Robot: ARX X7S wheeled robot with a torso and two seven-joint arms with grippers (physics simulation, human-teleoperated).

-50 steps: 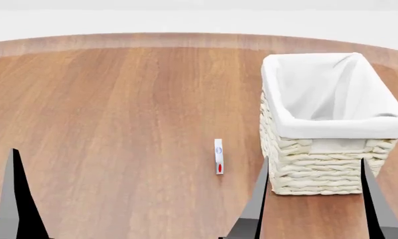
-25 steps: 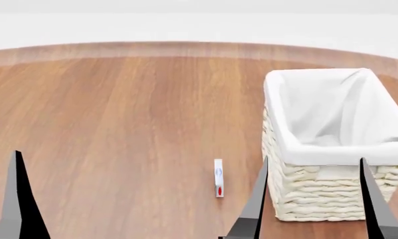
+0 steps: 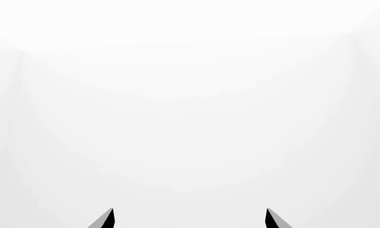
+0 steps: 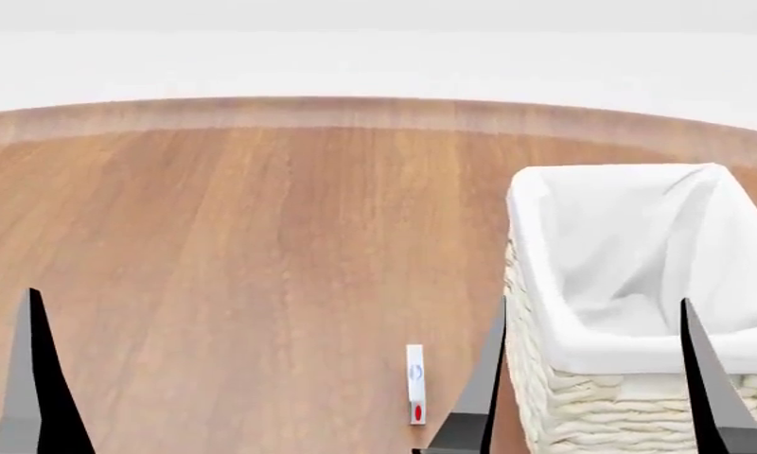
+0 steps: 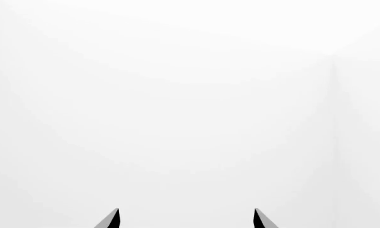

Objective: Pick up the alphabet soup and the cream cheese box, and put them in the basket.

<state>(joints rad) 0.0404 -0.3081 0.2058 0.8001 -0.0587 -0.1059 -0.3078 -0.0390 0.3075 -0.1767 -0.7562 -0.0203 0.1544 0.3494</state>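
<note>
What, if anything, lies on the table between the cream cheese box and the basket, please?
Nothing rests there: in the head view only bare wood separates the cream cheese box from the basket, though a finger of the right tool overlaps that gap.

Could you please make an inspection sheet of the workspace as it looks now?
Surface: wooden table, curved far edge, bare wood.
Job's things: cream cheese box stands on edge on the wood, beside the basket and apart from it. The basket's liner shows no item inside. Alphabet soup: nothing seen.
Clutter: nothing seen.
Grippers: left pincer open, empty, facing blank white. Right pincer open, empty, its fingertips low in the head view near the basket.
Cables: nothing seen.
Surroundings: plain white backdrop beyond the table.
</note>
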